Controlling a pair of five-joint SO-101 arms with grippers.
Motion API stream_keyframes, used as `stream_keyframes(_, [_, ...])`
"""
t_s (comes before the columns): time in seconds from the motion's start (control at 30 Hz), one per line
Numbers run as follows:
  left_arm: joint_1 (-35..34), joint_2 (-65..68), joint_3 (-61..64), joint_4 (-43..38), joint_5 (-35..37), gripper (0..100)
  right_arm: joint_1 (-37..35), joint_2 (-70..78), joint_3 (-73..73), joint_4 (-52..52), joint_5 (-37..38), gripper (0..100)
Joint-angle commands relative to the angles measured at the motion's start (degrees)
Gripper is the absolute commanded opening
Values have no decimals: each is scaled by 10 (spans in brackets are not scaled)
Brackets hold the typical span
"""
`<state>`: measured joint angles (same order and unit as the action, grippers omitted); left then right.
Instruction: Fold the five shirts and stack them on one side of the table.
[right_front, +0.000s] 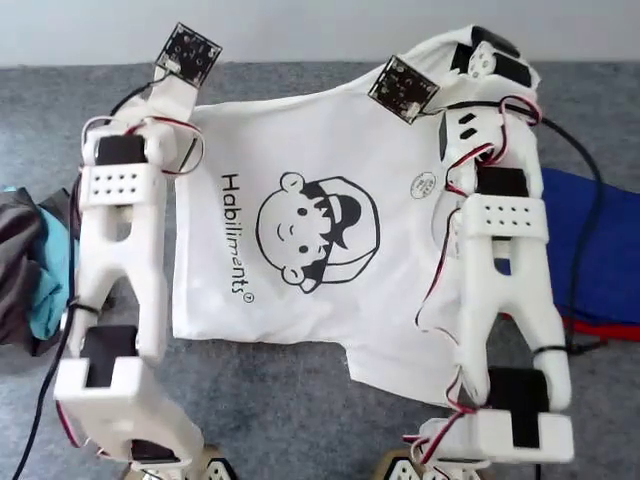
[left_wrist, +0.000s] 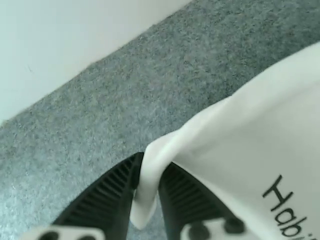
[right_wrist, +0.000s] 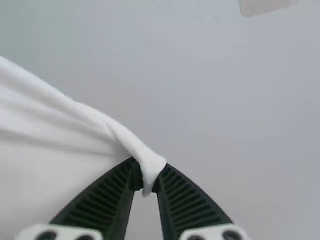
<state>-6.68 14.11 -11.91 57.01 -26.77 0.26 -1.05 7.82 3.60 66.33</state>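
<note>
A white shirt (right_front: 300, 160) with a cartoon face print lies spread on the grey table (right_front: 270, 410), between my two arms. My left gripper (right_front: 186, 95) is at the shirt's far left corner. In the left wrist view the left gripper (left_wrist: 148, 182) is shut on a fold of the white shirt (left_wrist: 260, 125). My right gripper (right_front: 476, 29) is at the far right part of the shirt, near the collar. Close up, the right gripper (right_wrist: 147, 180) is shut on a pinched ridge of white shirt (right_wrist: 45, 150), with the pale wall behind it.
A heap of dark, grey and teal clothes (right_front: 30, 265) lies at the table's left edge. A blue garment (right_front: 595, 250) with a red edge lies at the right, partly under the right arm. The wall (right_front: 320, 25) runs close behind the shirt's far edge.
</note>
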Motion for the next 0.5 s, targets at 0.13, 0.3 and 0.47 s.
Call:
stream_keyframes(0.13, [-4,58,-132,100,-8,16,7,41,-62,-13,9,9])
stream_keyframes(0.3, [-1,78,-167,185,-60,16,13,12,-62,102,9,9])
stream_keyframes(0.47, [-1,88,-171,275,-91,17,13,-53,-62,315,8,9])
